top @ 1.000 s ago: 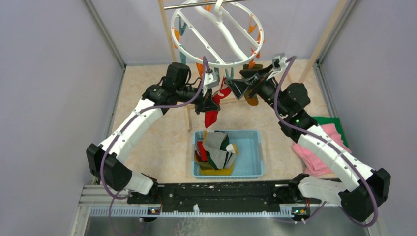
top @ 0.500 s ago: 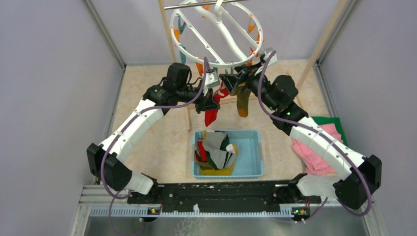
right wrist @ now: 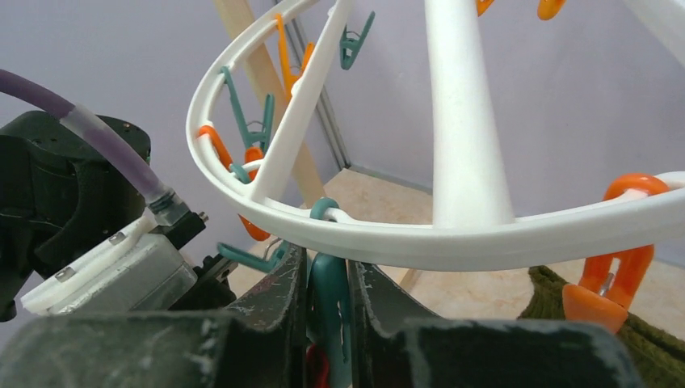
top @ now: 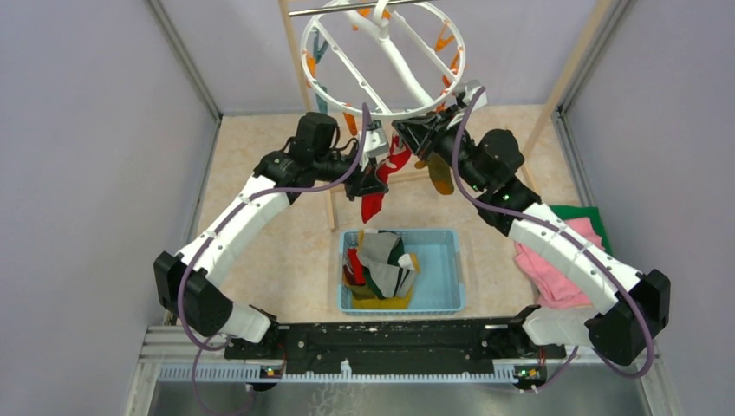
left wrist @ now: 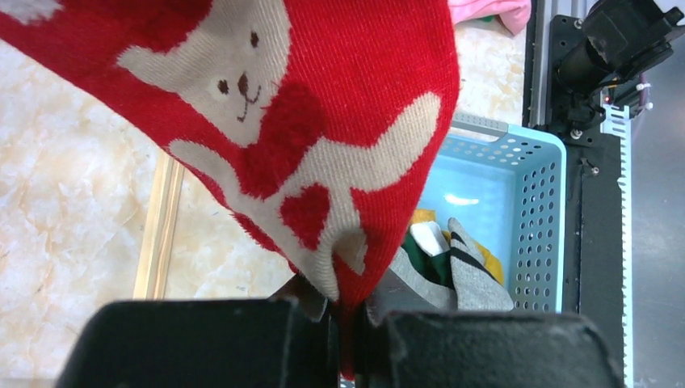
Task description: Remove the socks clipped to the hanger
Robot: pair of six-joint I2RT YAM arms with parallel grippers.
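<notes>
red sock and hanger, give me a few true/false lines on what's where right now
1. The left gripper is pinching the red sock. True.
2. The blue basket is empty. False: it already holds several socks.
3. The right gripper has its fingers closed on either side of a teal clip. True.
4. The pink cloth is inside the basket. False: it lies on the table, to the right of the basket.
5. The hanger lies flat on the table. False: it hangs from a metal rod above the arms.
</notes>
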